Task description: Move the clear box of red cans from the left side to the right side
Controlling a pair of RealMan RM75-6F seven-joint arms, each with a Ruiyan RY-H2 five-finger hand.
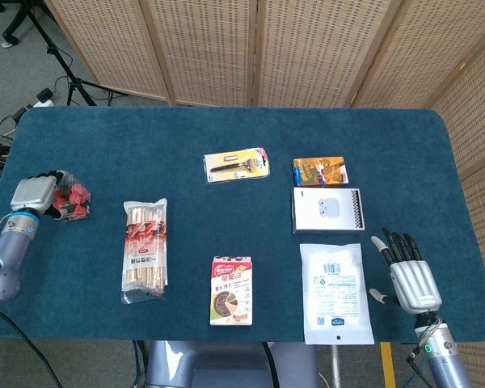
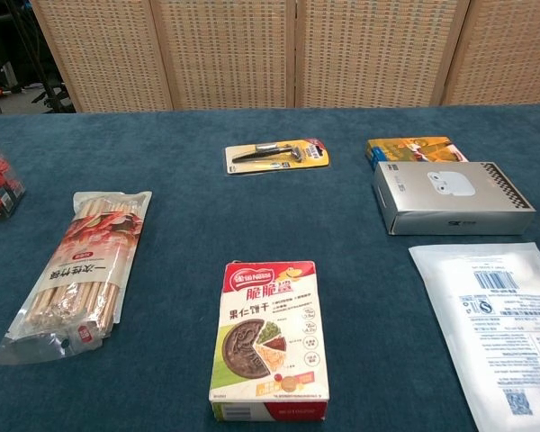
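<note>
Left hand (image 1: 31, 195) at the clear box of red cans (image 1: 69, 202), far left of the blue table (image 1: 186, 129).

The left hand's fingers curled over the box's left side and appeared to grip it, though contact was hard to confirm from the head view; the chest view showed only the box's edge at the frame border. To its right lay a chopstick pack (image 1: 145, 250), then a razor card (image 1: 238, 165), a biscuit box (image 1: 231, 291), an orange packet (image 1: 320, 170), a white earbud box (image 1: 327, 210) and a white pouch (image 1: 333, 293). The right hand (image 1: 407, 275) rested at the table's right front, fingers straight and slightly apart, holding nothing.
</note>
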